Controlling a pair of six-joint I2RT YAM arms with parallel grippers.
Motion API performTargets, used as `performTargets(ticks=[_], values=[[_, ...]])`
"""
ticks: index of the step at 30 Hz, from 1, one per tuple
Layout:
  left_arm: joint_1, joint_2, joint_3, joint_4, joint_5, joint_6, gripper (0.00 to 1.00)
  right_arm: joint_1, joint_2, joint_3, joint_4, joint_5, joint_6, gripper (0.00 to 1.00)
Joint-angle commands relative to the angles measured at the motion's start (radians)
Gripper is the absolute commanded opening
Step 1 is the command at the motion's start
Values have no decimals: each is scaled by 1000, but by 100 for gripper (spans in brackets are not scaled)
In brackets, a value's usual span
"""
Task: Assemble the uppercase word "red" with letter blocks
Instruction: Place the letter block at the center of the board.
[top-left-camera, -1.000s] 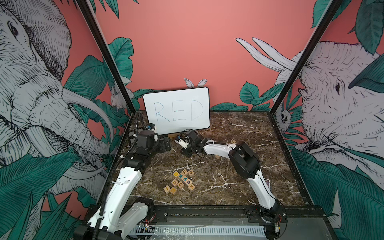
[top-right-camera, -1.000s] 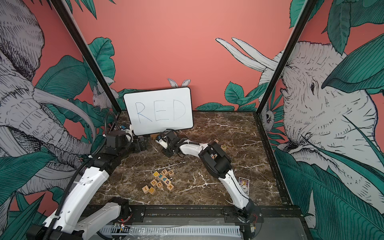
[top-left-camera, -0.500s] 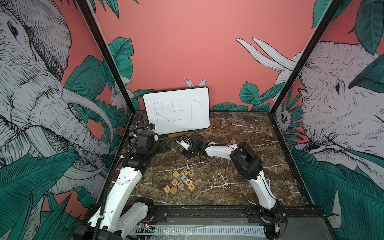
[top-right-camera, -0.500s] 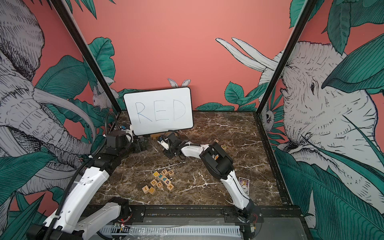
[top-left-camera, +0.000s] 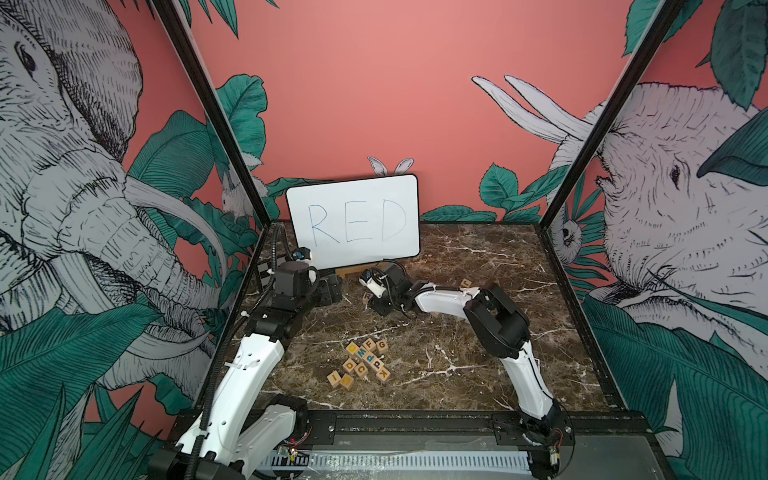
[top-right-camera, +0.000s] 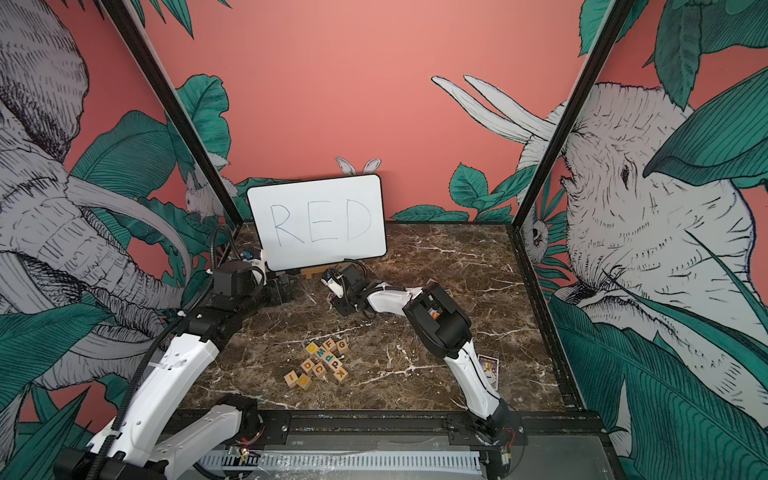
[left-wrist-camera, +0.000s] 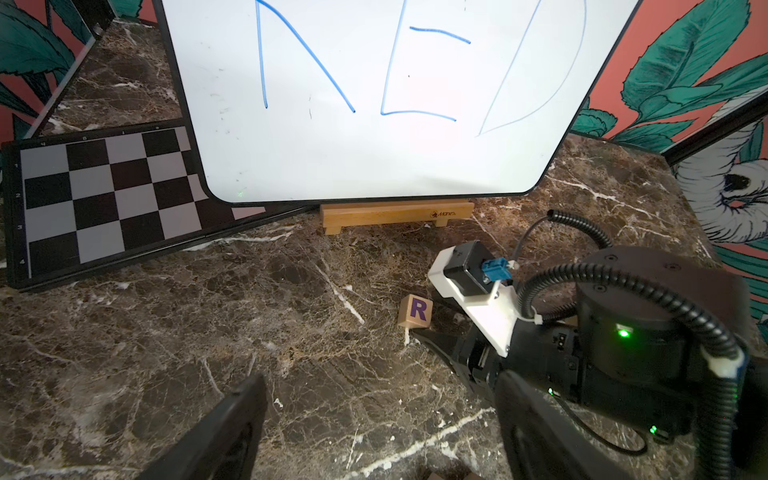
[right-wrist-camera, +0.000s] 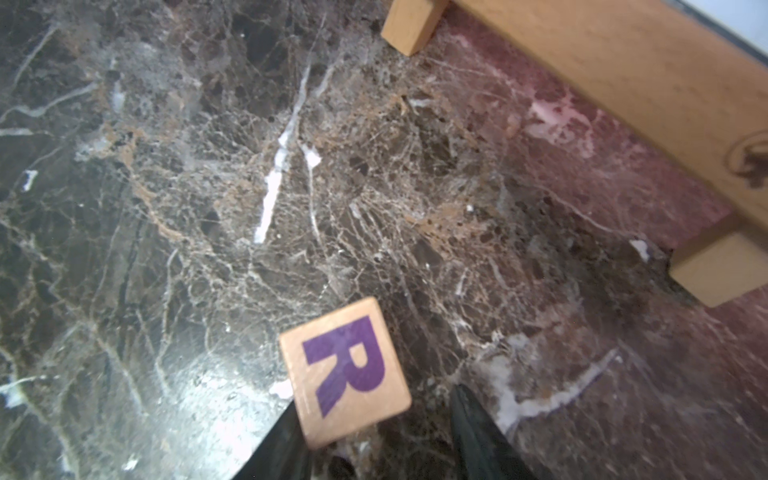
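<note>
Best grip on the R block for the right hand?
Take the R block by two opposite side faces, coming down from above: it's a small cube on the marble top with free sides. The right hand is open, with the block at its left fingertip; centre the jaws on it, then close.

From near-left base, left arm (top-left-camera: 253, 365) stood up to bent elbow, forearm extended toward far left. At its end left hand (top-left-camera: 331, 290) pointed right, roughly level, jaws spread wide, fingers (left-wrist-camera: 237, 419) well apart in wrist view. From near-right base, right arm (top-left-camera: 440, 300) stood up to high elbow, forearm stretched left toward far centre. There right hand (top-left-camera: 372, 305) was pitched downward, jaws parted, dark fingertips (right-wrist-camera: 469, 419) apart.
</note>
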Motion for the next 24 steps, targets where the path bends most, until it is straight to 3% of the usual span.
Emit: performTargets(ticks=[1, 24], values=[[8, -8, -13, 18, 6, -10, 88, -11, -42, -21, 19, 7, 13, 51], [8, -11, -17, 27, 22, -11, 88, -17, -46, -26, 25, 24, 25, 45]])
